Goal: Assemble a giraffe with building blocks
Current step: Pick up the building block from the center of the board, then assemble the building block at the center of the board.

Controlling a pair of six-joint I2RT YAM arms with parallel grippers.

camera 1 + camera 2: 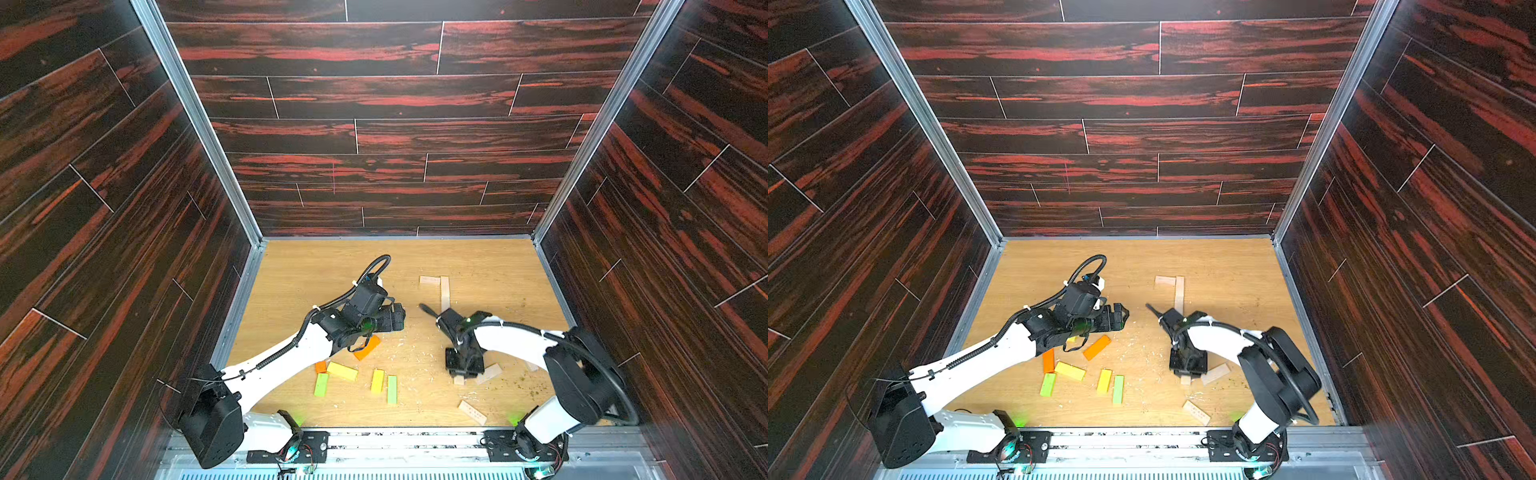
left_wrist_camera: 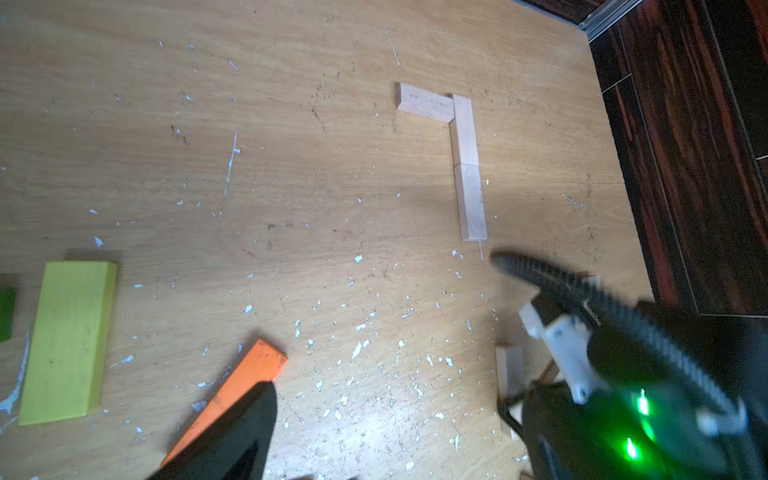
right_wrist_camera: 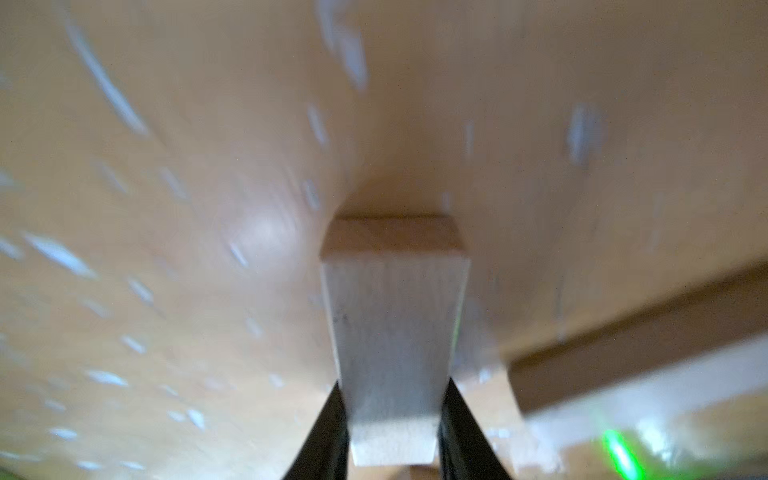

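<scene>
My right gripper (image 3: 395, 388) is shut on a plain pale wood block (image 3: 395, 311), with a black finger pressed on each long side. In both top views it points down at the front right of the table (image 1: 463, 374), and the block's end (image 1: 459, 380) shows just below it. My left gripper (image 1: 395, 318) hangs open and empty above the table's middle, with an orange block (image 2: 249, 382) beside one finger (image 2: 232, 436). Three pale blocks lie flat in an L shape (image 1: 444, 291) at the back.
Orange (image 1: 367, 347), yellow (image 1: 342, 370) (image 1: 377, 380) and green (image 1: 321, 384) (image 1: 392, 389) blocks lie scattered at the front left. Loose pale blocks (image 1: 489, 372) (image 1: 472, 412) lie by the right arm. Dark walls enclose the table (image 1: 498, 266) on three sides.
</scene>
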